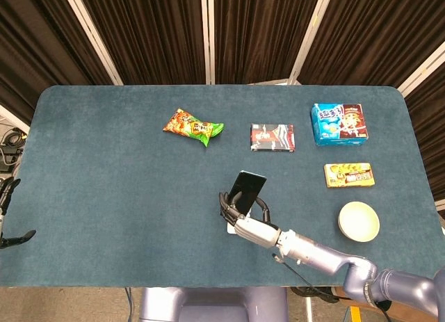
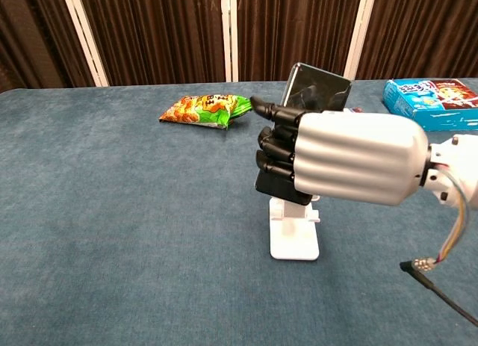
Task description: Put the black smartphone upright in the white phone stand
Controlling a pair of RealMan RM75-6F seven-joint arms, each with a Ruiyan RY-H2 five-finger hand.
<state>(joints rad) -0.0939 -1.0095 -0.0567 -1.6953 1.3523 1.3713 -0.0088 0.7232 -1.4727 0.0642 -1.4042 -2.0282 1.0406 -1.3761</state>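
Observation:
My right hand point(image 1: 245, 216) point(image 2: 336, 158) grips the black smartphone point(image 1: 248, 188) point(image 2: 320, 88), holding it upright just above the white phone stand point(image 2: 294, 238). In the chest view the hand and phone cover the stand's back plate, and only its base shows below. In the head view the stand is almost wholly hidden under the hand. Whether the phone touches the stand I cannot tell. My left hand point(image 1: 7, 218) shows only as dark fingers at the left edge of the head view, above the table's left edge, and they stand open.
A green snack bag point(image 1: 194, 126) lies at the back left of centre. A dark packet point(image 1: 272, 137), a blue box point(image 1: 339, 124), a yellow box point(image 1: 350, 174) and a white bowl point(image 1: 359, 221) lie on the right side of the blue table point(image 1: 104, 183).

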